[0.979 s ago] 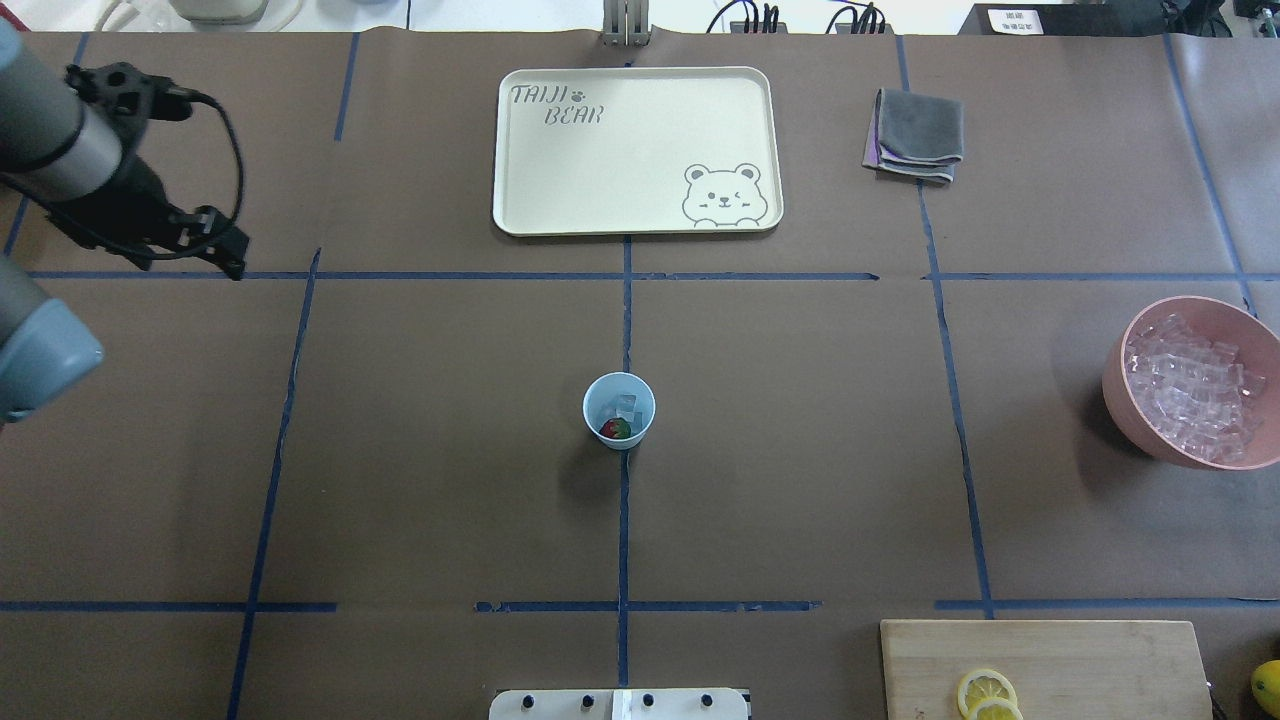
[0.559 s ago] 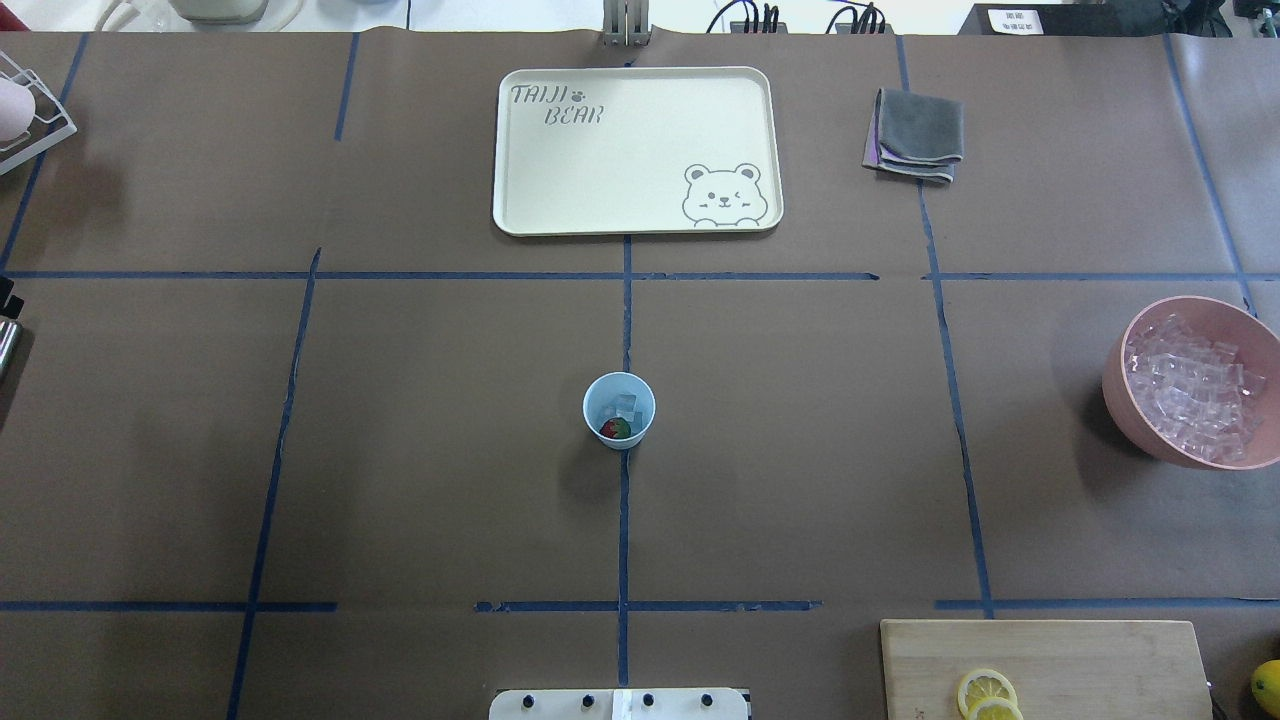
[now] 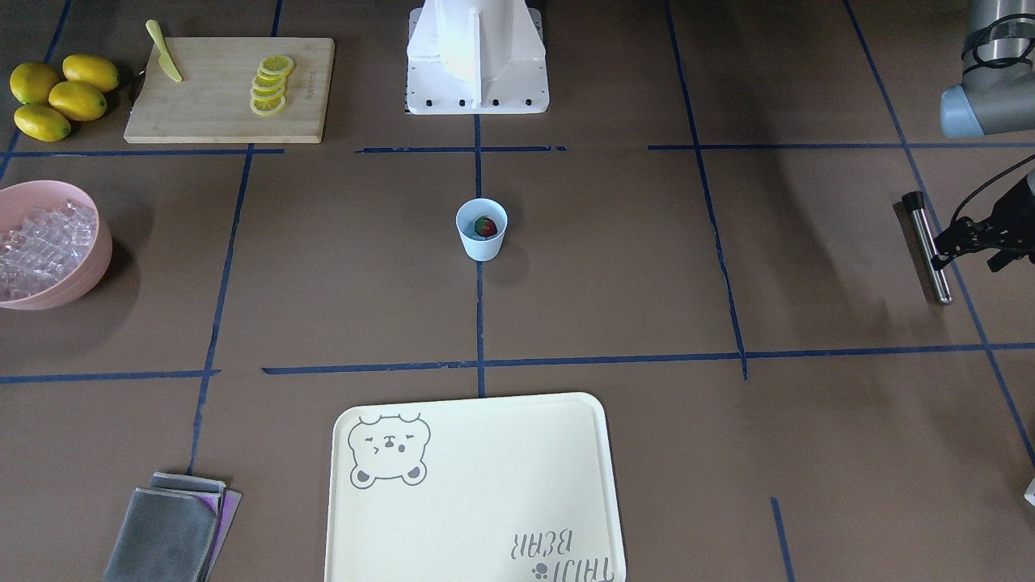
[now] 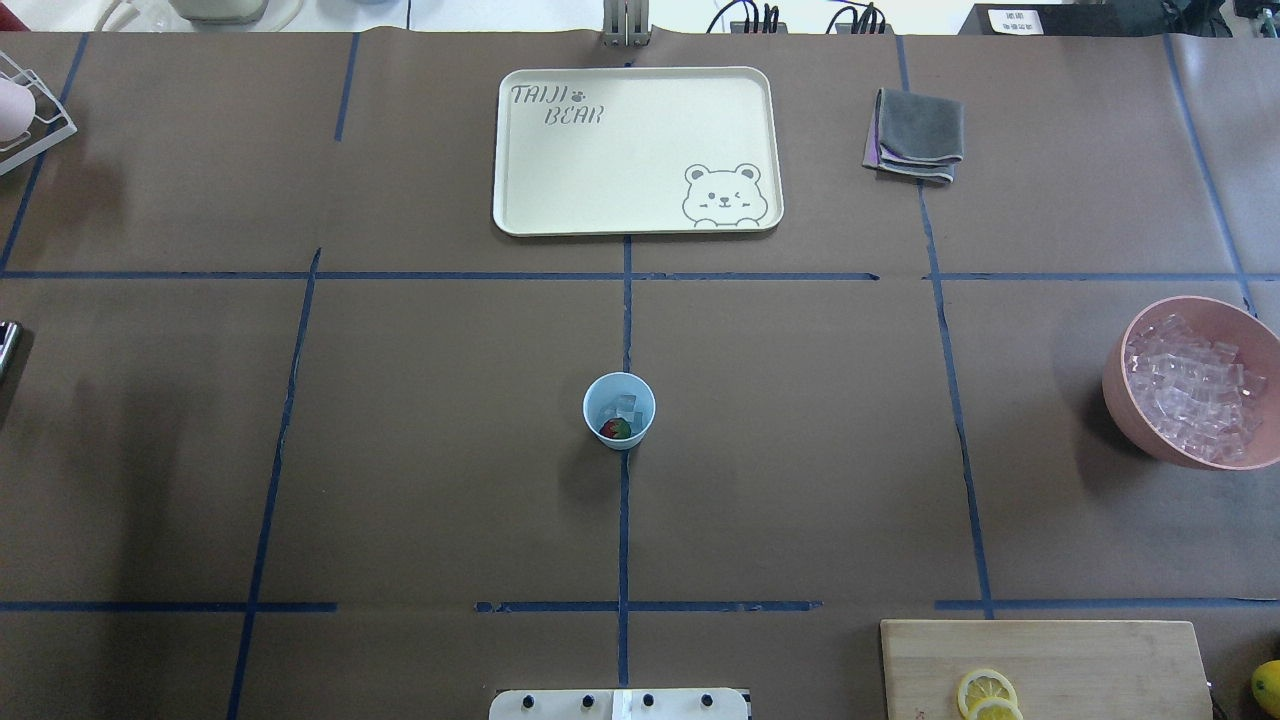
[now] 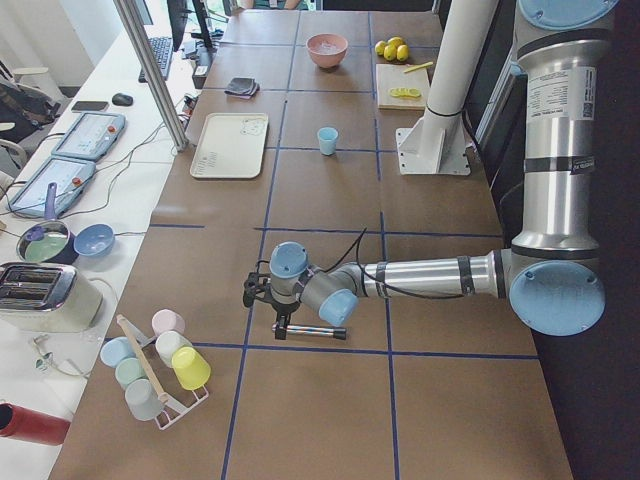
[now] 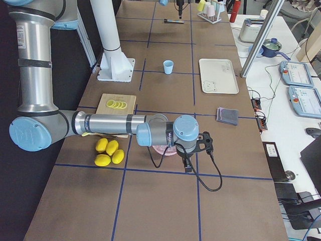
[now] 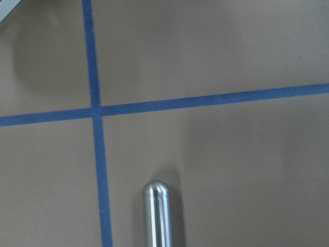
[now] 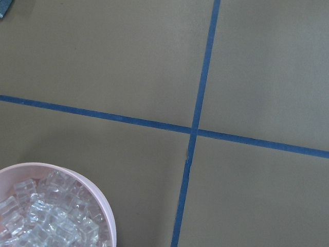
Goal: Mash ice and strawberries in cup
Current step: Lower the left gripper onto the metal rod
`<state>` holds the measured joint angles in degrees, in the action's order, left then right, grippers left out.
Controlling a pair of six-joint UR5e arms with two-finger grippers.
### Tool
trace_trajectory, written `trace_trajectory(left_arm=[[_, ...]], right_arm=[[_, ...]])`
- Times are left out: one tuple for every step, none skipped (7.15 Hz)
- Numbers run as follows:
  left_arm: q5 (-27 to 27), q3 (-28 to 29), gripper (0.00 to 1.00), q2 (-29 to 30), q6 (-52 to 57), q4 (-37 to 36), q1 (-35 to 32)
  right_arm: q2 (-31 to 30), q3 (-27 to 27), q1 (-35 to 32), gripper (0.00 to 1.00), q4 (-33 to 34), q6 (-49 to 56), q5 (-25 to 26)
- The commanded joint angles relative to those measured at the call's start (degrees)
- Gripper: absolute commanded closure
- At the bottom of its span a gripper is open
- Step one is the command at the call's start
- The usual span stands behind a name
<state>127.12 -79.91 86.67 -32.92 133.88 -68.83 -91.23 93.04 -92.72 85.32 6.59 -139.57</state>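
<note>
We see the cup [image 4: 619, 410] mid-table, a strawberry [image 4: 614, 429] and ice [image 4: 625, 405] inside. Our left gripper [image 3: 948, 250] hangs by the metal rod [image 3: 928, 249], right gripper [image 6: 186, 164] near the pink bowl [image 4: 1112, 385]; how open either is, we cannot tell

Cup [image 4: 619, 410]: pale blue, upright on the counter [image 4: 400, 450], well apart from the left fingers [image 3: 958, 239].
Strawberry [image 4: 615, 428]: red, green-topped, inside the cup.
Ice [image 4: 625, 403]: clear cubes touching the berry.

A cream bear-print tray [image 4: 620, 170] lies on the worktop [image 4: 400, 450] — folded grey cloths [image 4: 915, 135] near it; lemon slices [image 3: 269, 84] on a wooden cutting board [image 3: 210, 105].
</note>
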Motion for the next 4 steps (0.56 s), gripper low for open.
trace_trajectory(left_arm=[[-0.2, 2.9, 0.0, 0.2, -4.4, 4.5, 1.1], [-1.5, 2.8, 0.0, 0.2, -5.3, 4.6, 2.4], [-2.7, 2.7, 0.0, 0.2, -5.6, 4.6, 3.4], [-2.8, 2.7, 0.0, 0.2, -5.5, 4.7, 3.7]], right_arm=[[0.0, 0.0, 0.0, 0.01, 0.0, 0.0, 0.0], [0.0, 0.0, 0.0, 0.01, 0.0, 0.0, 0.0], [0.0, 0.0, 0.0, 0.01, -0.1, 0.0, 0.0], [0.0, 0.0, 0.0, 0.01, -0.1, 0.0, 0.0]])
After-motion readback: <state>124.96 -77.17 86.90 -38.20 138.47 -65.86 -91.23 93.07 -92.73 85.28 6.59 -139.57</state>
